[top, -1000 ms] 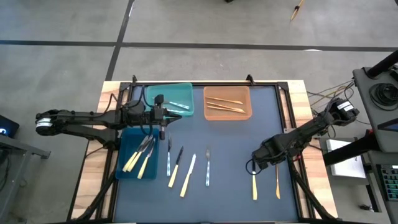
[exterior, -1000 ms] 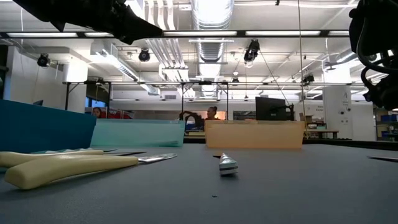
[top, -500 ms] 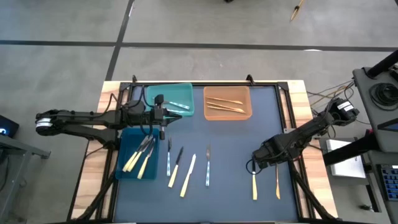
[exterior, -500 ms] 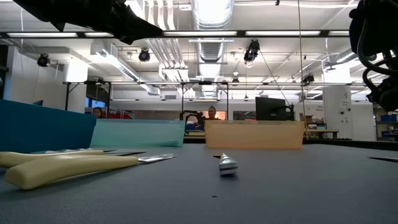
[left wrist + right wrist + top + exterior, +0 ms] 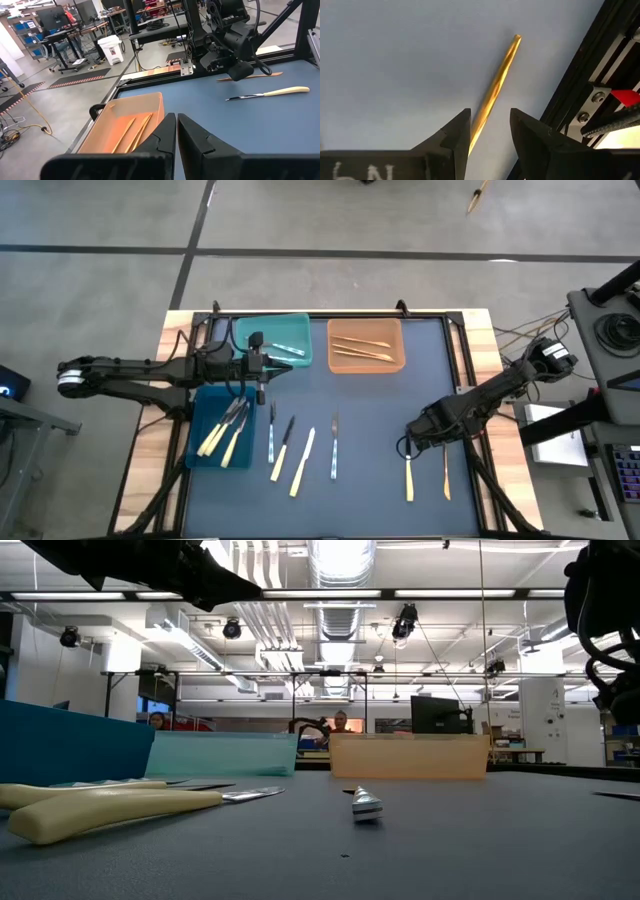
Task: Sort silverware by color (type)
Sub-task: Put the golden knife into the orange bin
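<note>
Silverware lies loose on the dark blue mat point(image 5: 370, 410): two silvery pieces point(image 5: 271, 432) point(image 5: 334, 446), pale yellow ones point(image 5: 303, 461) point(image 5: 409, 476) and an orange-tan piece point(image 5: 446, 472). My right gripper point(image 5: 490, 127) is open low over the orange-tan piece point(image 5: 495, 87), one finger on either side of its handle. Whether they touch it, I cannot tell. The piece lies flat on the mat beside the table's right rail. My left gripper point(image 5: 176, 132) is shut on nothing and hovers between the teal bin point(image 5: 272, 338) and the blue bin point(image 5: 205, 430).
The orange bin point(image 5: 366, 345) at the back holds tan pieces. The teal bin holds a silvery piece point(image 5: 290, 348), and the blue bin several yellow-handled ones point(image 5: 225, 432). A black frame rail point(image 5: 580, 85) runs close by the right gripper.
</note>
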Robot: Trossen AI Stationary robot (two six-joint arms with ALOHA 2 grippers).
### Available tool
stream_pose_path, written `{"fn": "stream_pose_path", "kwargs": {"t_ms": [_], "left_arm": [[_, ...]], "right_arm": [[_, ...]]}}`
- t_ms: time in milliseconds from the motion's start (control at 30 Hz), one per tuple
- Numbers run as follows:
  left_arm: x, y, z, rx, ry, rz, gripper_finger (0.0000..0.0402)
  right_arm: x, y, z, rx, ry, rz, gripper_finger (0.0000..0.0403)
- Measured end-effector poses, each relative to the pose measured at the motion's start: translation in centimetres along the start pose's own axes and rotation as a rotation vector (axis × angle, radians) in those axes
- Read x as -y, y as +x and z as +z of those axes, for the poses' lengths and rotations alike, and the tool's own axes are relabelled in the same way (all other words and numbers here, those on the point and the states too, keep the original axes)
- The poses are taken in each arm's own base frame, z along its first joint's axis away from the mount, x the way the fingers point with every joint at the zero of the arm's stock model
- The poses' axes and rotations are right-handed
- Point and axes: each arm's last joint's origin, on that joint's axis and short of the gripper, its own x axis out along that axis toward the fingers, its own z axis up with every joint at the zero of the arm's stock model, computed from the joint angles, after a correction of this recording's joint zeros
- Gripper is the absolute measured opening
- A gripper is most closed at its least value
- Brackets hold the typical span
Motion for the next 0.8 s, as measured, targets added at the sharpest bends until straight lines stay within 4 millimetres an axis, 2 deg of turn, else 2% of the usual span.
{"fn": "stream_pose_path", "kwargs": {"t_ms": [400, 800], "left_arm": [[0.0, 0.0, 0.0, -0.001, 0.000, 0.000, 0.0000], [0.0, 0.0, 0.0, -0.001, 0.000, 0.000, 0.0000]], "right_arm": [[0.0, 1.4, 0.5, -0.010, -0.011, 0.047, 0.0128], [-0.2, 1.5, 0.5, -0.006, -0.048, 0.073, 0.0127]]}}
